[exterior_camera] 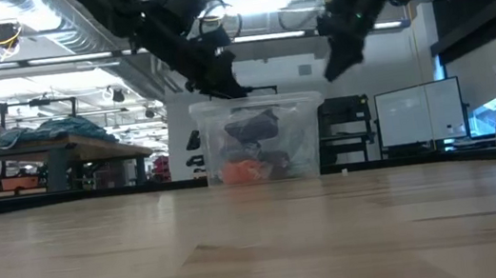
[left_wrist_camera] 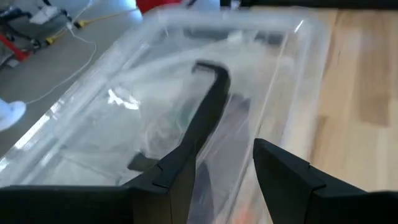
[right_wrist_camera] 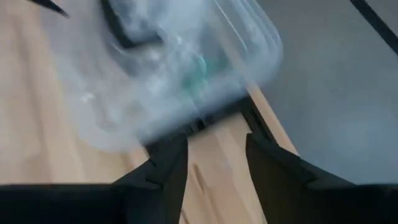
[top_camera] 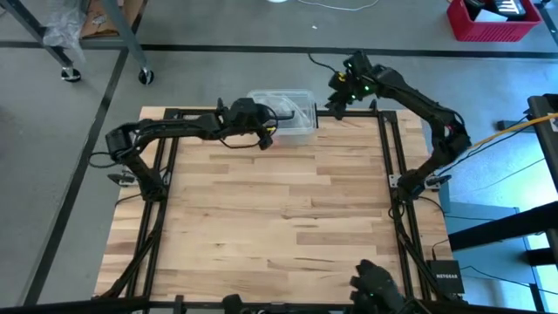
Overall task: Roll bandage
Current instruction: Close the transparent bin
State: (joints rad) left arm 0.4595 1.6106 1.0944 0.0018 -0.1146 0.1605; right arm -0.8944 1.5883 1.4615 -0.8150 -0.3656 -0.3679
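A clear plastic box [top_camera: 286, 115] with a black handle [left_wrist_camera: 208, 106] sits at the wooden desk's [top_camera: 261, 218] twelve o'clock edge. The left tool [top_camera: 270, 131] hovers over the box's nine o'clock end, fingers parted and empty. The right tool [top_camera: 336, 103] hangs in the air at the box's three o'clock side, fingers apart, holding nothing. Dark and orange items show inside the box; the bandage cannot be made out.

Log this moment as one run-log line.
left gripper: open, over clear plastic box | right gripper: open, empty, above the table's far edge beside box | bandage: not on table
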